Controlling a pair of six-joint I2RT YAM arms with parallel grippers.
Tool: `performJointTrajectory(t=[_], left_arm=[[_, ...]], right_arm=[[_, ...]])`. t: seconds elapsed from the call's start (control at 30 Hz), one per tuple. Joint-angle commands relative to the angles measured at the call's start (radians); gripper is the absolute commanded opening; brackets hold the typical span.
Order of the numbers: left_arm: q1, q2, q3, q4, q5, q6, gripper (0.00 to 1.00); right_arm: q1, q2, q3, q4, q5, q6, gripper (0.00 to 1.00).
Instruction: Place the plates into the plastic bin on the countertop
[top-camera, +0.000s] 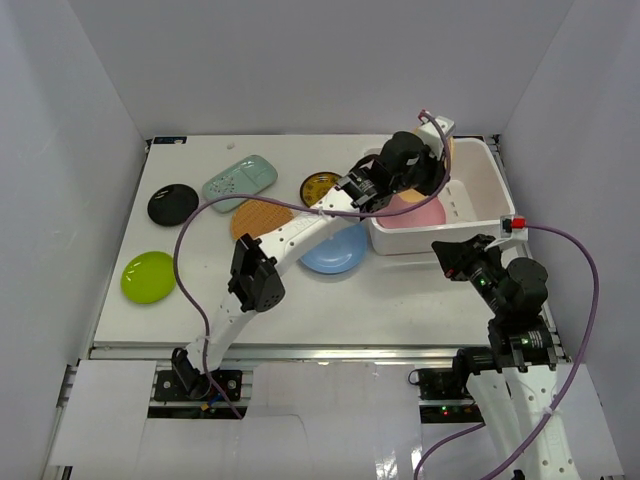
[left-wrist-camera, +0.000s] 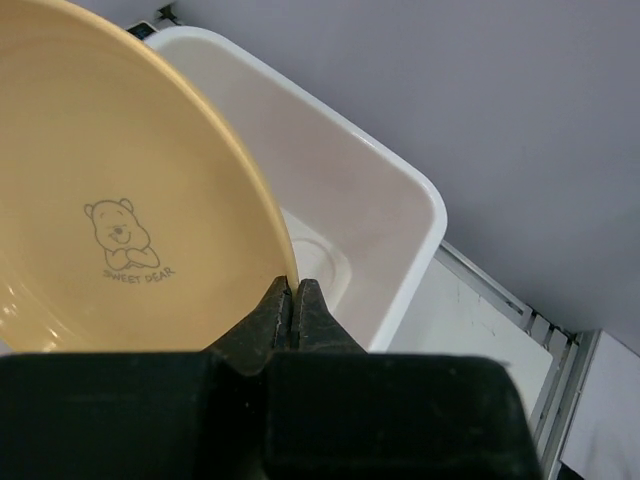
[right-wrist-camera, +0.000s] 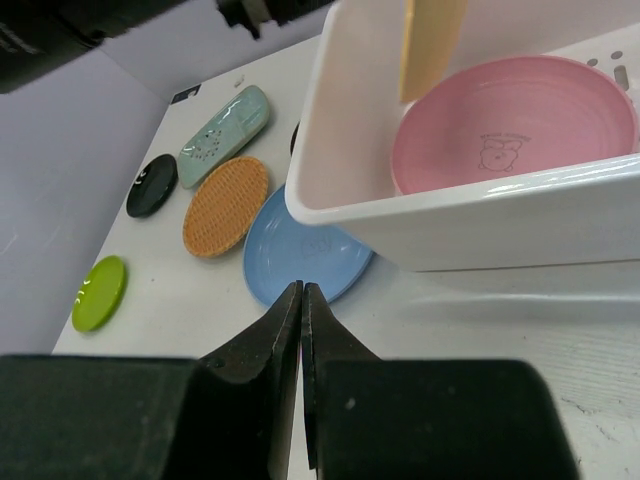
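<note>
My left gripper (left-wrist-camera: 293, 285) is shut on the rim of the tan plate (left-wrist-camera: 120, 200), which has a bear drawing, and holds it tilted on edge above the white plastic bin (left-wrist-camera: 400, 200). In the top view this gripper (top-camera: 432, 160) is over the bin's far part (top-camera: 478, 160). A pink plate (top-camera: 415, 212) lies flat in the bin. The tan plate's edge (right-wrist-camera: 430, 45) hangs over the pink plate (right-wrist-camera: 510, 125). My right gripper (right-wrist-camera: 301, 290) is shut and empty, just in front of the bin's near side. The blue plate (top-camera: 335, 250) lies against the bin's left side.
On the countertop (top-camera: 330, 300) to the left lie the woven orange plate (top-camera: 262, 218), the yellow-and-dark patterned plate (top-camera: 320, 187), the mint dotted dish (top-camera: 240, 177), the black plate (top-camera: 172, 204) and the lime green plate (top-camera: 148, 276). White walls stand on three sides.
</note>
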Motion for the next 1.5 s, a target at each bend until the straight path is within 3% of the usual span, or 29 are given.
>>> performJointTrajectory(t=[0.0,0.27,0.3,0.37,0.4,0.47,0.5,0.73,0.83,0.97,1.03,1.17,1.3,1.47], left_arm=[[-0.014,0.031,0.002,0.066,0.018,0.045,0.00],[-0.014,0.109,-0.020,0.038,0.063,0.085,0.03],[-0.015,0.111,-0.023,0.038,0.069,0.083,0.12],[-0.015,0.103,-0.021,0.049,0.083,0.079,0.41],[-0.014,0.097,-0.020,0.053,0.084,0.077,0.69],[-0.015,0.063,-0.017,0.085,0.086,0.077,0.94],[-0.015,0.039,-0.003,0.105,0.089,0.080,0.98],[0.014,-0.157,0.005,0.147,0.011,0.123,0.98],[0.065,-0.338,-0.127,0.141,-0.035,0.100,0.98],[0.155,-0.616,-0.479,0.141,-0.129,0.005,0.98],[0.219,-0.775,-0.709,0.133,-0.155,-0.041,0.98],[0.275,-1.004,-1.038,0.080,-0.265,-0.136,0.98],[0.293,-1.241,-1.332,-0.006,-0.345,-0.194,0.98],[0.296,-1.452,-1.537,-0.112,-0.477,-0.245,0.98]], right_arm=[[0.006,-0.029,0.026,-0.031,-0.014,-0.015,0.08],[0.009,-0.043,0.083,-0.061,-0.013,-0.029,0.08],[0.009,-0.043,0.092,-0.064,-0.016,-0.030,0.08],[0.010,-0.037,0.115,-0.057,-0.043,-0.035,0.11],[0.010,-0.034,0.121,-0.046,-0.063,-0.039,0.12],[0.012,-0.026,0.141,-0.023,-0.101,-0.039,0.17],[0.010,-0.022,0.147,-0.009,-0.118,-0.039,0.18],[0.010,0.047,0.155,0.078,-0.232,-0.039,0.29],[0.012,0.137,0.172,0.118,-0.338,-0.064,0.37],[0.053,0.251,0.212,0.123,-0.352,-0.108,0.41],[0.175,0.312,0.238,0.133,-0.259,-0.147,0.45],[0.630,0.478,0.347,0.063,0.102,-0.277,0.56],[0.809,0.737,0.462,-0.003,0.364,-0.398,0.67],[0.843,0.960,0.534,-0.011,0.443,-0.521,0.72]])
